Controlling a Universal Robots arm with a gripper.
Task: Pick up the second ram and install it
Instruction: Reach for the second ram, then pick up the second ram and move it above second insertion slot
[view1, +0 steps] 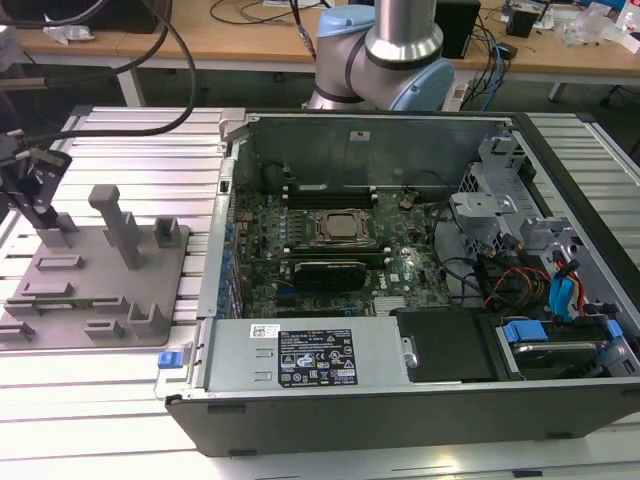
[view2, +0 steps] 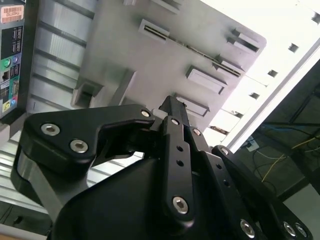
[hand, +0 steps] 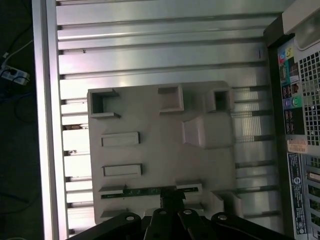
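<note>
Claw (view1: 42, 205): over the grey tray's (view1: 100, 265) far end, at the exterior view's left; clenched.
Second ram (hand: 140, 190): standing on edge in a tray slot, directly under the claw.
Computer case (view1: 400, 415): open, right of the tray.
Progress: the ram is not lifted yet, and installing remains.

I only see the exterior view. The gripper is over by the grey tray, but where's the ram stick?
Observer: In the first wrist view, the second ram stands on edge in a slot of the grey tray.
Operator: Is the gripper near it?
Observer: Yes, the gripper is lined up over the stick's middle.
Operator: What's beside the tray?
Observer: The computer case, its back panel with coloured ports facing the tray.
</note>
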